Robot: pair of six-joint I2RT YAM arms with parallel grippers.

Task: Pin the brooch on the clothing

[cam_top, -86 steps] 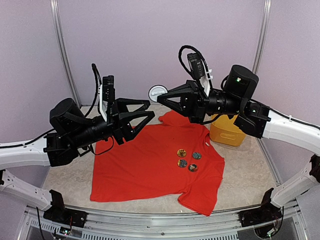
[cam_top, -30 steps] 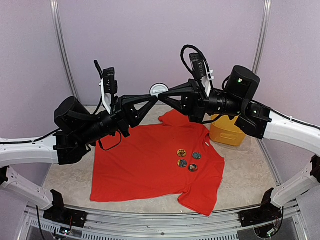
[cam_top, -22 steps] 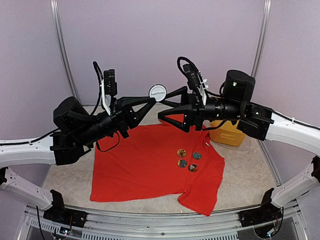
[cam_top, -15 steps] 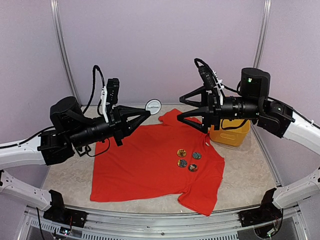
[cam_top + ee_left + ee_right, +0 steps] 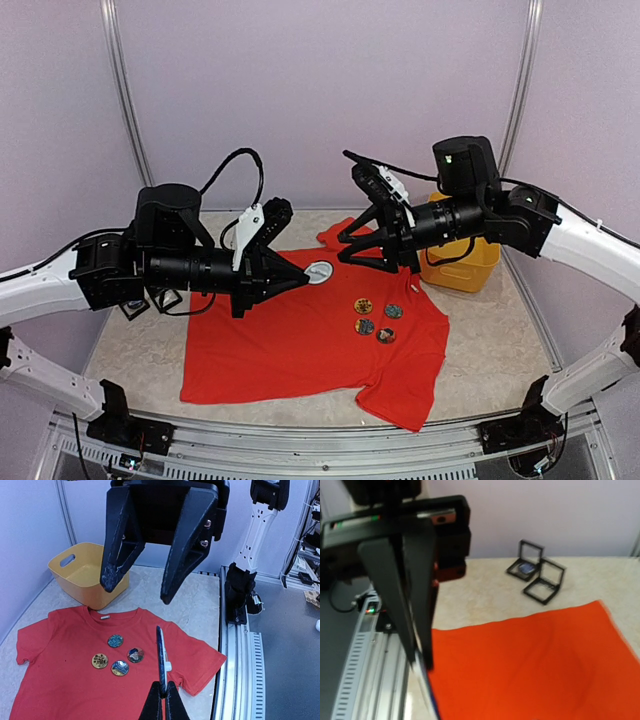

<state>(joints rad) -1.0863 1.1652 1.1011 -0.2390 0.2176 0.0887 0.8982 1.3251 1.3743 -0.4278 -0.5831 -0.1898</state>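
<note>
The left gripper (image 5: 303, 276) is fully closed on the brooch (image 5: 320, 271), a round white disc clamped by its lower edge between the fingertips. In the overhead view the brooch sits just left of frame centre, raised above the upper part of the red T-shirt (image 5: 290, 340). In the left wrist view it appears edge-on (image 5: 160, 652), standing upright out of the closed fingertips (image 5: 166, 706) at the bottom centre.

The right gripper (image 5: 342, 251) is just right of the brooch and points at it. Its jaws are clearly apart with nothing between them. In the left wrist view it fills the upper centre (image 5: 137, 592).

The T-shirt lies flat on the table (image 5: 500, 340), collar toward the right of the overhead frame. Four round badges (image 5: 375, 320) lie in a tight cluster on its chest (whether they are fastened cannot be determined). A yellow basket (image 5: 462, 270) stands at the right, beside the shirt's shoulder. The right wrist view is blurred; it shows red fabric and two small black-framed cases (image 5: 536, 575) on the table at upper right.
</note>
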